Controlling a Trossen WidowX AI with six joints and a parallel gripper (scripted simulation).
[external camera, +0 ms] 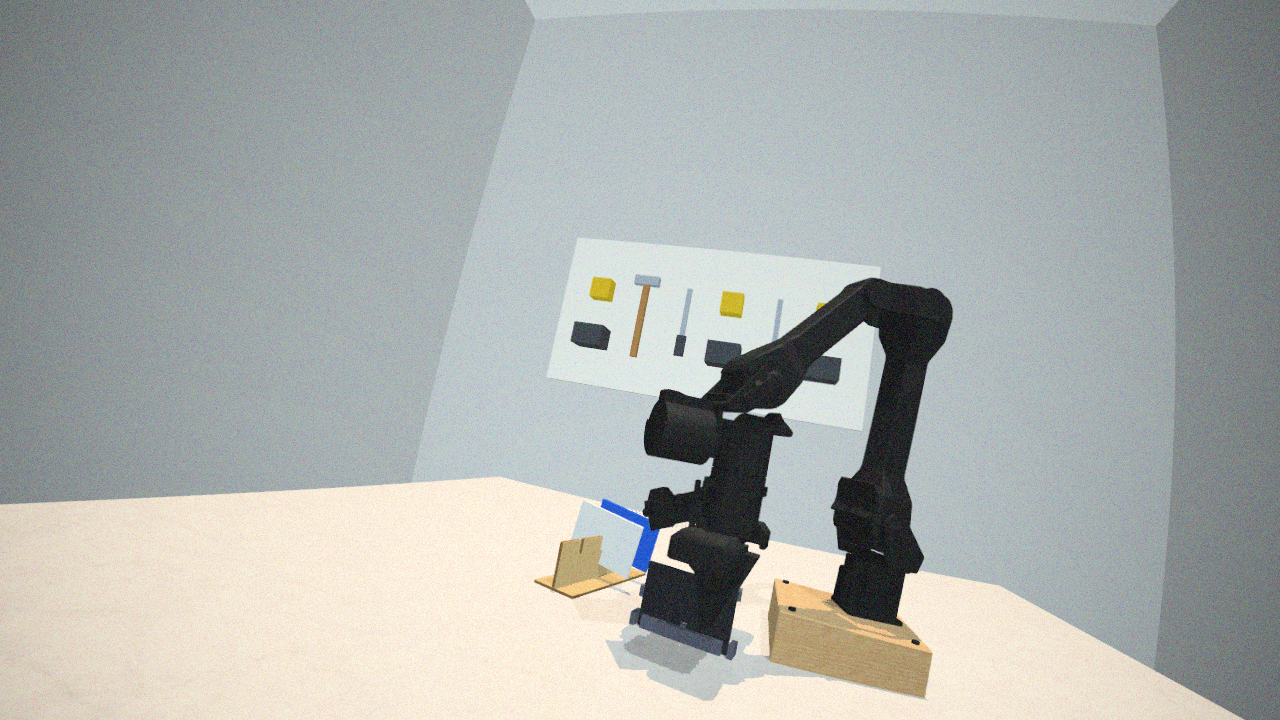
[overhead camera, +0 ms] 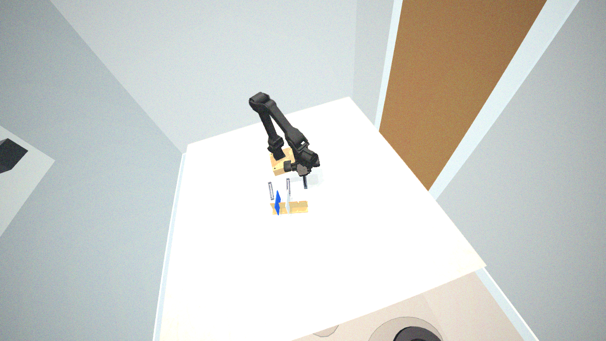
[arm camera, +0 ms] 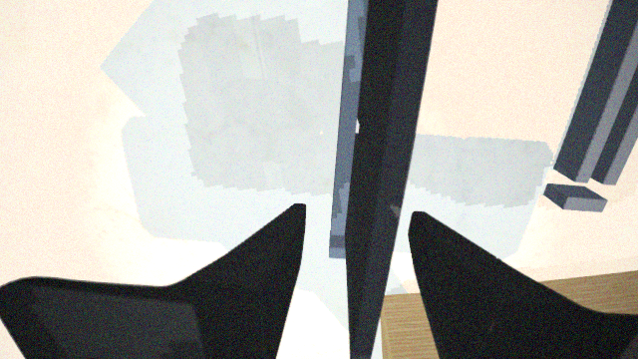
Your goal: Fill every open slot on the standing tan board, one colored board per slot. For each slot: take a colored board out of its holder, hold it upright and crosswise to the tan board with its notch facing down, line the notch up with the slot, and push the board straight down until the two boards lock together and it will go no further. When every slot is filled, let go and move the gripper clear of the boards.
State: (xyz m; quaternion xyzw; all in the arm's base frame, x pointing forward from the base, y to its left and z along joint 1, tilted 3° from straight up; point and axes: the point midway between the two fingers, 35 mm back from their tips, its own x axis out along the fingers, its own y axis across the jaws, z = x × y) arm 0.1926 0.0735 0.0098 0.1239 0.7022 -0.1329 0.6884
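A black board (overhead camera: pixel 305 182) (external camera: pixel 664 586) (arm camera: pixel 386 100) stands upright in its grey holder (external camera: pixel 657 624) (arm camera: pixel 341 165). My gripper (overhead camera: pixel 303 174) (external camera: pixel 705 617) (arm camera: pixel 358 218) is open, with its fingers on either side of the black board and a gap on each side in the wrist view. The tan board (overhead camera: pixel 301 207) (external camera: pixel 574 566) stands on its flat base. A blue board (overhead camera: pixel 277 203) (external camera: pixel 649 544) and a pale board (overhead camera: pixel 288 203) (external camera: pixel 608 541) stand crosswise on it. Its slot near the free end is open. The black board's notch is not discernible.
Two empty grey holders (overhead camera: pixel 271 190) (overhead camera: pixel 288 182) lie between the arm and the tan board; one empty holder (arm camera: pixel 580 125) is right in the wrist view. The arm's wooden base (overhead camera: pixel 279 170) (external camera: pixel 841 644) (arm camera: pixel 406 329) is close to the black board. Tools hang on a wall panel (external camera: pixel 572 268).
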